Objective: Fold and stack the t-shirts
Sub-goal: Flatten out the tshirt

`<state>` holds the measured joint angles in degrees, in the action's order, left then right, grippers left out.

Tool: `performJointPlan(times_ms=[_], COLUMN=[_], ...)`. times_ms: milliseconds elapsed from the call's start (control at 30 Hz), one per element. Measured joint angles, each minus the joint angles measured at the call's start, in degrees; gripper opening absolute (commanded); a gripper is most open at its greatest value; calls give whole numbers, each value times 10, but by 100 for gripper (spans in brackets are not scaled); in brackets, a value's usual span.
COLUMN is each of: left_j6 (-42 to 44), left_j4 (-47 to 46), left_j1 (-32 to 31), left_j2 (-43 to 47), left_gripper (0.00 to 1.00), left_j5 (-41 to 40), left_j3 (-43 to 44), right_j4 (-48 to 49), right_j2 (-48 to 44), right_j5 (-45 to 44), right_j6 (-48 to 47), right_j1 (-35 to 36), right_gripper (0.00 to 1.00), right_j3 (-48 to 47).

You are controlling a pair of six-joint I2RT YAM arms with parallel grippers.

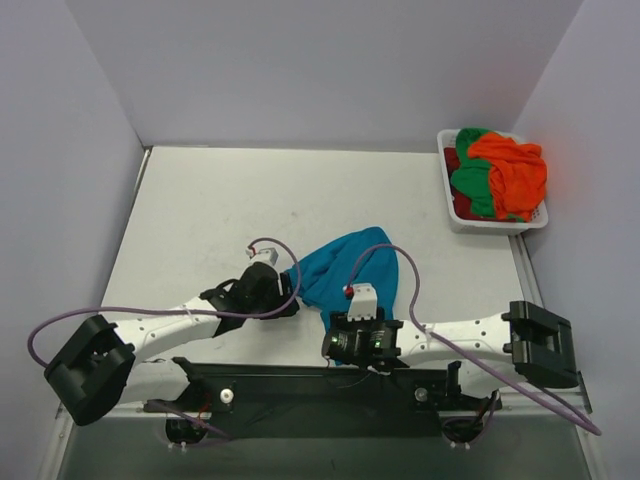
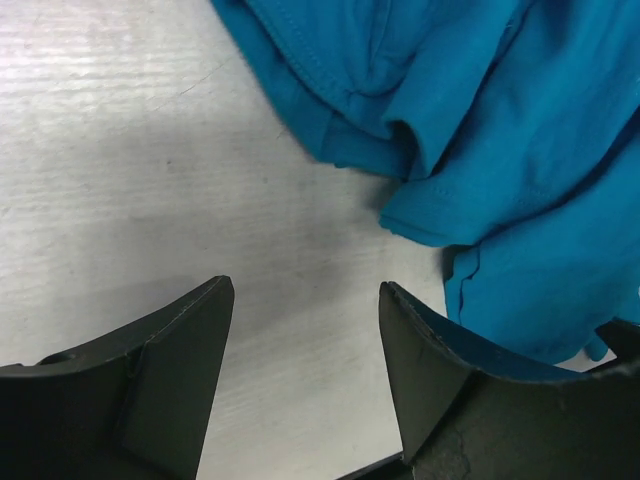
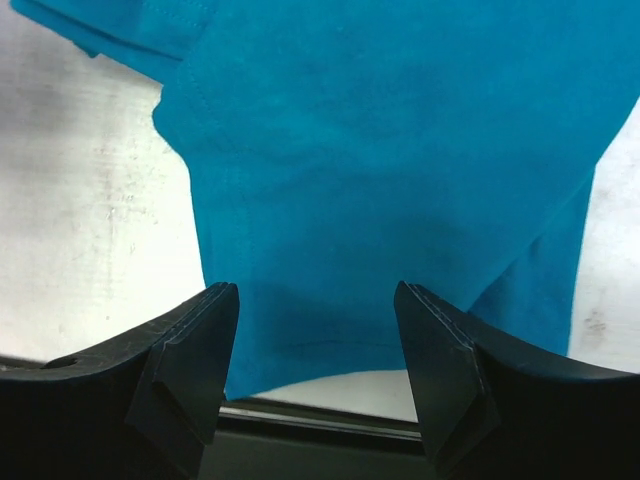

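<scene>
Hidden bits first. The teal blue fabric t-shirt (image 1: 345, 265) is a crumpled heap, so I can't tell collar from sleeves, and its near end is covered by my right wrist in the top view. My left gripper (image 2: 305, 290) stands with its jaws apart over bare table and holds nothing. The shirt's hem edge lies just beside the right-hand finger (image 2: 440, 370), and I can't tell if they touch. My right gripper (image 3: 317, 290) also has its jaws apart. The teal cloth lies flat under the gap and runs out of frame at the top (not pinched, as far as I can see).

Around: a white plastic slotted basket (image 1: 455, 222) sits at the far right corner, well apart from both arms. It holds a bright orange t-shirt (image 1: 515, 170) on top, a green t-shirt (image 1: 470, 185) beside it and a dark red t-shirt (image 1: 451, 160) mostly buried. Thin purple cables (image 1: 390, 260) loop off each wrist, and the right one arcs over the teal shirt. A black mounting rail (image 1: 320, 385) runs along the near edge.

Surface: a white scuffed table (image 1: 220, 220) with the teal shirt near its middle, between my two arms. Plain pale walls (image 1: 330, 70) stand on three sides.
</scene>
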<state>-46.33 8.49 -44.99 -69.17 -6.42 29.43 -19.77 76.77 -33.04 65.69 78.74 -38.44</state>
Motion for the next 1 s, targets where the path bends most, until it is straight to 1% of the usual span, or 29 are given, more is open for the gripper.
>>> performJointPlan(times_ms=[100, 300, 367, 500, 567, 667, 867, 1000], left_j6=[0, -1, -4, -14, -17, -17, 0, 21], left_j4=[-24, -57, -54, -30, -9, 8, 26, 44], left_j1=[-17, -68, -90, -167, -208, -257, -290, -308], left_j2=[-30, -48, -46, -41, -41, -42, -98, -154], left_gripper=[70, 68, 68, 68, 69, 69, 68, 68], left_j5=[0, 0, -4, -24, -34, -47, -62, -72], left_j3=[13, 28, 29, 30, 38, 50, 84, 131], right_j4=[-7, -27, -39, -56, -67, -83, -106, -113], right_j2=[19, -12, -40, -140, -191, -267, -369, -402], right_j5=[-4, -7, -11, -24, -28, -25, -10, 6], right_j6=[31, 74, 87, 109, 116, 114, 83, 57], right_j1=[1, 7, 14, 15, 0, -57, -148, -200], right_gripper=[67, 66, 66, 64, 60, 57, 52, 50], right_j3=[-1, 37, 44, 76, 101, 143, 179, 183])
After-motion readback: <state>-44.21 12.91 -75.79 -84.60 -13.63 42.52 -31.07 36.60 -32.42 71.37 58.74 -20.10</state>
